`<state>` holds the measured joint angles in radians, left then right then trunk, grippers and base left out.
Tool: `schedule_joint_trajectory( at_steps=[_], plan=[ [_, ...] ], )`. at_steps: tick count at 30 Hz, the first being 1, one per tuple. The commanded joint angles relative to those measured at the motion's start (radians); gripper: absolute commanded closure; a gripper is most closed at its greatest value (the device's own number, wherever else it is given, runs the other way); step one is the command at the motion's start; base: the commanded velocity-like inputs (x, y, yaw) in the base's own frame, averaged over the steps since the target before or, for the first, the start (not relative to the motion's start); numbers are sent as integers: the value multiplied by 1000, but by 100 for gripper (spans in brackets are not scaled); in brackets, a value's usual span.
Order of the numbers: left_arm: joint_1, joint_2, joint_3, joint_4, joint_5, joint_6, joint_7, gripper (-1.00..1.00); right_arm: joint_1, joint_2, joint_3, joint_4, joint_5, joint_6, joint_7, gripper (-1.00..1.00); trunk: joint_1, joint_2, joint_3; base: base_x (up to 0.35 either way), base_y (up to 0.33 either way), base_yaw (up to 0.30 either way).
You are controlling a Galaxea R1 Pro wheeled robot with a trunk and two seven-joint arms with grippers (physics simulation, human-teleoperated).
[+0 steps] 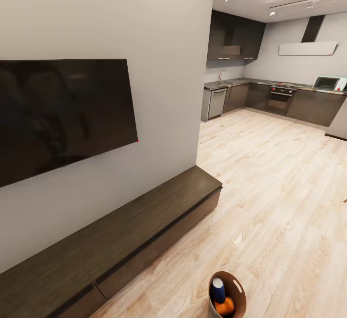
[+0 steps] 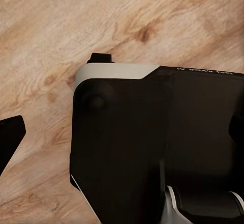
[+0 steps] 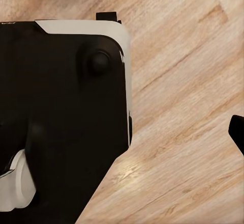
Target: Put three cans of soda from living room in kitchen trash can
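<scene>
The tash can (image 1: 237, 286), tan inside, sits at the bottom edge of the head view on the light wood floor (image 1: 270, 188). Inside it lie a dark blue can of soda (image 1: 219, 290) and an orange can of soda (image 1: 225, 306). The kitchen (image 1: 270, 94) with dark cabinets lies ahead to the right. My left gripper (image 2: 124, 132) hangs over the robot's black base (image 2: 152, 147), one dark fingertip (image 2: 10, 137) far out at the frame's edge. My right gripper (image 3: 119, 132) hangs likewise, fingertip (image 3: 237, 132) wide out. Both hold nothing.
A large black TV (image 1: 62, 115) hangs on the grey wall at left, above a long low dark-wood cabinet (image 1: 120, 236). Open wood floor runs to the kitchen, with an oven (image 1: 282, 99), a white microwave (image 1: 329, 83) and a dishwasher (image 1: 217, 102).
</scene>
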<state>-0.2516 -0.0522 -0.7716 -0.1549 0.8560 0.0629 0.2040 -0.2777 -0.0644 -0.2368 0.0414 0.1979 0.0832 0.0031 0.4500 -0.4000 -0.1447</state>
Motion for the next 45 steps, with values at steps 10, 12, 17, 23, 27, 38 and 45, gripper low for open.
schedule_joint_trajectory(
  at_steps=[10, 12, 17, 23, 27, 38, 45],
  plan=[
    [0, 0, 0, 0, 0, 0, 0, -100, 0, 0, 0, 0, 0, 0, 0, -100, 0, 0, 0, 0, 0, 0],
    [0, 0, 0, 0, 0, 0, 0, -100, 0, 0, -1, 0, 0, 0, 0, -100, 0, 0, 0, 0, 0, 0],
    [0, 0, 0, 0, 0, 0, -1, -100, 0, 0, 0, 0, 0, 0, 0, -100, 0, 0, 0, 0, 0, 0],
    [0, 0, 0, 0, 0, 0, 0, -100, 0, 0, 0, 0, 0, 0, 0, -100, 0, 0, 0, 0, 0, 0],
    [0, 0, 0, 0, 0, 0, 0, -100, 0, 0, -1, 0, 0, 0, 0, -100, 0, 0, 0, 0, 0, 0],
    [0, 0, 0, 0, 0, 0, -1, -100, 0, 0, 0, 0, 0, 0, 0, -100, 0, 0, 0, 0, 0, 0],
    [0, 0, 0, 0, 0, 0, -1, -100, 0, 0, 0, 0, 0, 0, 0, -100, 0, 0, 0, 0, 0, 0]
  ],
)
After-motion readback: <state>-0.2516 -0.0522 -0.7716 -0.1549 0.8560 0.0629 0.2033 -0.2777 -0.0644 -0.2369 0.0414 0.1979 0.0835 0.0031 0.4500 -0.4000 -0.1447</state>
